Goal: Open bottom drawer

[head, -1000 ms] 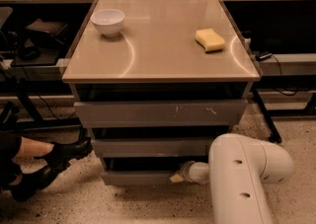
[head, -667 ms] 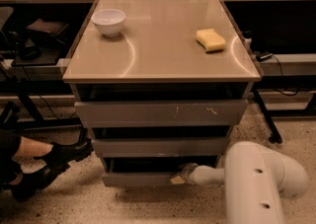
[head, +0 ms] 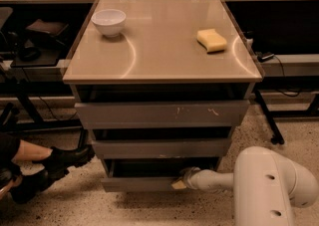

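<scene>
Three grey handleless drawer fronts stack beneath a tan, glossy worktop point(head: 164, 58), each one narrower than the one above. The widest grey drawer front point(head: 149, 114), at the top, carries pale scratch marks towards its right side; the mid-width grey drawer front point(head: 159, 148) sits under it. The narrowest, plain grey bottom drawer point(head: 137, 184) lies lowest, just above the speckled floor point(head: 149, 210). It stands out a little nearer than the two above, so a dark strip of its shallow tray shows behind the front panel.

One white, rounded robot arm point(head: 271, 185) reaches in from the near right, low to the floor. Its gripper point(head: 179, 182) is at the right part of the bottom drawer's front, its pale tip touching the panel's upper edge. Whether the gripper is open or closed on that edge cannot be told, because its tip merges with the panel and the dark gap above it.

On the worktop, a small white bowl point(head: 108, 21) stands at the far left and a yellow sponge point(head: 211, 40) lies at the far right, well apart. A person's black boots point(head: 55, 164) rest on the floor at the left.
</scene>
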You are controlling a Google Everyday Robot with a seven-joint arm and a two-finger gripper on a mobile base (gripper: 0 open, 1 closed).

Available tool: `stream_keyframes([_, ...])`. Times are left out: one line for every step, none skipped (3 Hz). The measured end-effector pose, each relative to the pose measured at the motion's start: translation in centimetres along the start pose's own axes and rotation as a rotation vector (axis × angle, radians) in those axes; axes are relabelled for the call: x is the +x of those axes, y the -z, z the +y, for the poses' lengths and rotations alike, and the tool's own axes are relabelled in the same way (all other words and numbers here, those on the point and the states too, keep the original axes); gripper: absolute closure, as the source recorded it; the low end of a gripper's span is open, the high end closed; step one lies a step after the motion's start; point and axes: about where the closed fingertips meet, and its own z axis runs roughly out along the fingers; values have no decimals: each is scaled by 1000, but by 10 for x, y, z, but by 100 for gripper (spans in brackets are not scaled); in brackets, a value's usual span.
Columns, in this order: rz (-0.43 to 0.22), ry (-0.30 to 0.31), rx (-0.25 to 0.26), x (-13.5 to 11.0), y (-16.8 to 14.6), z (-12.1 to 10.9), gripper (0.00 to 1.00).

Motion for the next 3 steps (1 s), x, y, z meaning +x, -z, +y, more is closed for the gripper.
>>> stream_keyframes([-5,-12,-4,0,0,0,100])
stream_keyframes([-37,-6,-20,9,5,6,100])
stream_keyframes([-91,8,-29,18,26,20,100])
